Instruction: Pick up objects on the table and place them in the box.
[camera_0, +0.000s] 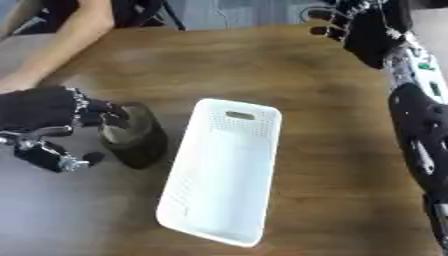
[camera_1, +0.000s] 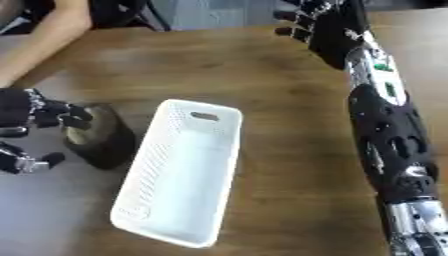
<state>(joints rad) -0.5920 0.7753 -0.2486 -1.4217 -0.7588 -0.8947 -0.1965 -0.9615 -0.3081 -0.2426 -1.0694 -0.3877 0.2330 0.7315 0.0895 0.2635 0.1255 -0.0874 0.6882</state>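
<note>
Handling came first in judging this moment: the dark, brownish-black, squat, rounded object (camera_0: 133, 136) with a paler top looked stiff and fairly dense, more like a stone or a stubby jar than anything soft, though what it was made of could not be told. Its sides seemed smooth and dull, so it might slip if taken only by the top; the safer hold appeared to be around its middle, fingers on one side and thumb on the other.

It stood upright on the brown wooden table (camera_0: 332, 150), just beside the left long wall of the white perforated plastic box (camera_0: 223, 175), which lay empty with its slotted handle end away from the robot.

The left hand (camera_0: 39, 112), black with silver parts, was at the object's left side, its fingers curled over toward the upper edge and its thumb (camera_0: 63, 159) low and apart from them. Whether the fingers had actually closed on the object could not be made out; they looked to be touching or nearly touching it.

The right hand (camera_1: 319, 27) was raised well away over the far right of the table, fingers loosely bent and holding nothing, the forearm stretching down the right edge of the view.

A person's bare arm (camera_0: 61, 45) rested at the far left corner, touching nothing of the task.
</note>
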